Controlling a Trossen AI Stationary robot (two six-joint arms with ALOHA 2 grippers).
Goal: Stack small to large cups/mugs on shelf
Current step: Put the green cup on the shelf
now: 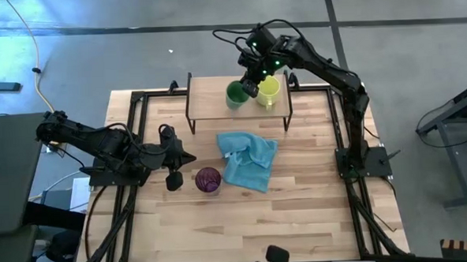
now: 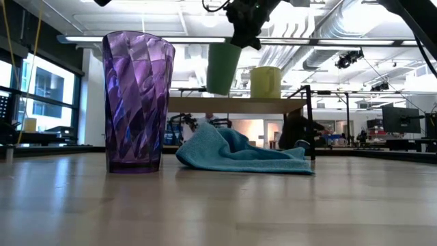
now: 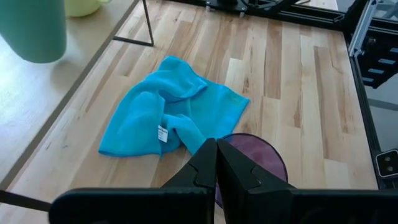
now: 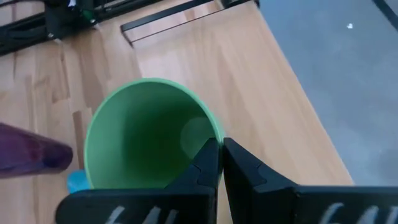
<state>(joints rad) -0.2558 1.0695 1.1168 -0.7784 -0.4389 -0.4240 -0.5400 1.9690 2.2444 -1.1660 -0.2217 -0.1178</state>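
Observation:
The green cup [image 1: 236, 94] is held by my right gripper [image 1: 251, 87] over the middle of the shelf [image 1: 217, 108]. The yellow-green mug [image 1: 268, 91] stands on its base on the shelf top, just right of the cup. The purple tumbler [image 1: 208, 180] stands upright on the table, left of the blue cloth [image 1: 249, 159]. My left gripper [image 1: 190, 157] is shut and empty, a little to the far left of the tumbler, apart from it. The tumbler also shows in the left wrist view [image 3: 258, 155]. My right gripper pinches the green cup's rim [image 4: 214, 132], one finger inside the cup and one outside. The fingers come from above, pointing down. The cup hangs upright below them, mouth up, its base [image 2: 220, 91] just above the shelf top.
The blue cloth lies crumpled on the table in front of the shelf. The shelf's thin black legs [image 1: 191, 117] stand at its corners. Black frame rails [image 1: 131, 135] run along the table's left and right sides. Bare table lies toward the near edge.

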